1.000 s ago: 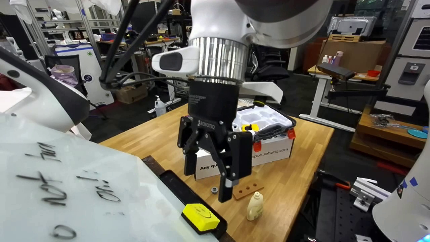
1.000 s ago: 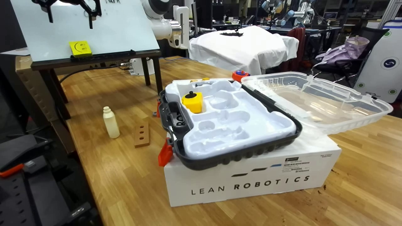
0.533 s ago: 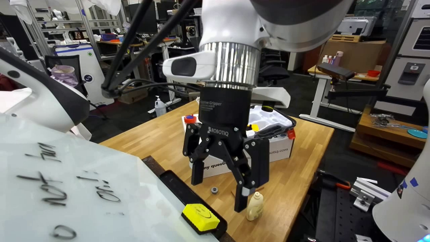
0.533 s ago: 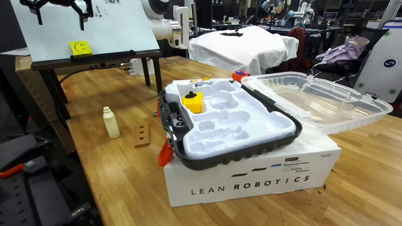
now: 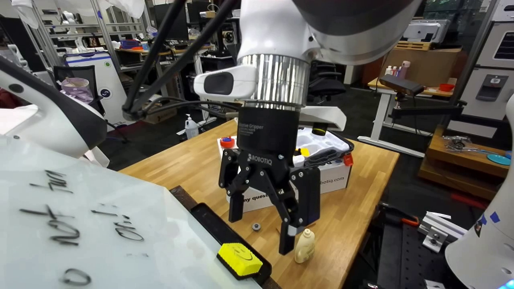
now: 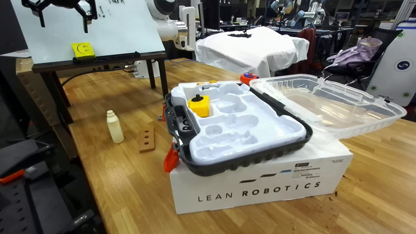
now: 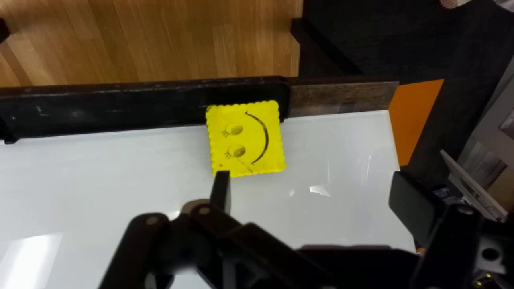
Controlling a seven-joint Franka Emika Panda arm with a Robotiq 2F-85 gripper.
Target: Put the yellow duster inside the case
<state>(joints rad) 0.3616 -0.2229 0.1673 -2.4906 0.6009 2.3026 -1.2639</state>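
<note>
The yellow duster [image 7: 247, 140], a bright block with a drawn smiley and black underside, rests at the whiteboard's lower edge against the black ledge; both exterior views show the duster [image 5: 240, 260] [image 6: 83, 50] there too. Above the board hangs my gripper [image 5: 261, 230], its fingers wide apart with nothing between them. In the wrist view the gripper [image 7: 311, 180] is offset from the duster, one fingertip overlapping its lower left corner in the picture. The case [image 6: 208, 169], black-rimmed with a white moulded insert, lies open on a cardboard box, away from the gripper [image 6: 64, 27].
The sloping whiteboard [image 5: 132, 216] carries a black ledge [image 5: 213, 218]. The case's clear lid [image 6: 344, 107] is folded back. A yellow block [image 6: 200, 106] sits inside the insert. A cream bottle [image 6: 115, 127] and a drilled wooden block [image 6: 147, 139] stand on the table.
Over the last second my gripper has shifted sideways along the whiteboard and slightly lower, mostly in the first half. Its jaws have stayed open. Duster and case have not moved.
</note>
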